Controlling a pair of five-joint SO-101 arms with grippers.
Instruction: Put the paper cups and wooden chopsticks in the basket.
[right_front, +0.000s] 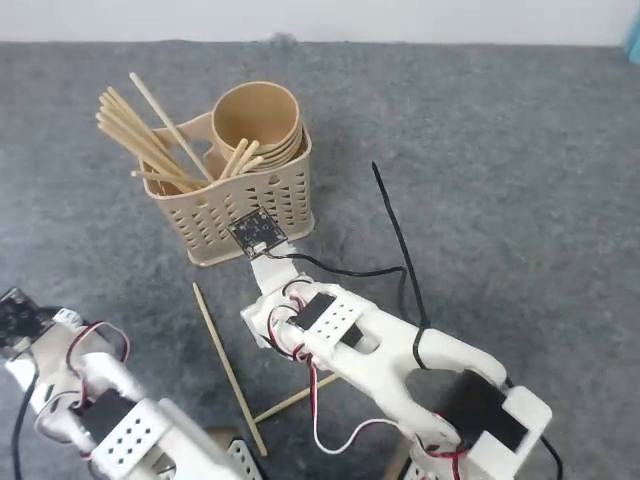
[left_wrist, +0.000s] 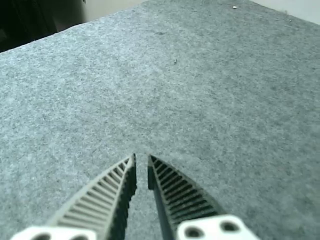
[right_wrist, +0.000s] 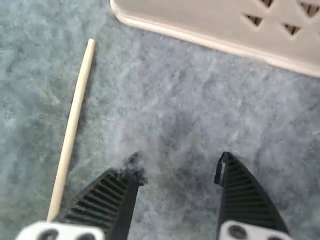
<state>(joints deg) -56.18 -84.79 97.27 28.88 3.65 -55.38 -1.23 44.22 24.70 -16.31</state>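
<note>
**A:** So, where do things stand on the grey surface (right_front: 520, 150)?

**B:** A tan slotted basket (right_front: 235, 215) stands upright. It already holds the stacked paper cups (right_front: 257, 118) and a sheaf of wooden chopsticks (right_front: 140, 140). Two sticks are not yet in it. A long loose chopstick (right_front: 228, 365) lies flat between the two arms. A second loose chopstick (right_front: 290, 400) lies partly under the right arm (right_front: 400, 360).

**A:** And the jaws?

**B:** The right arm's jaws are spread wide and empty. They point down at the felt, just in front of the basket's base (right_wrist: 225, 30). In the right wrist view the long loose chopstick (right_wrist: 74, 122) lies beside one jaw, outside the gap. The left arm (right_front: 120, 430) sits at the near corner. The left arm's jaws are closed to a thin slit, holding nothing, over bare felt.

**A:** How should the pickup go?

**B:** Judging from this, the right arm should slide sideways until the stick crosses the gap between its jaws. The stick is thin and lies flat, so the tips probably need to press into the felt before closing. A grip near the stick's middle should keep it from drooping or swinging. After that, lift it clear of the rim and lower one end in among the other sticks.
</note>
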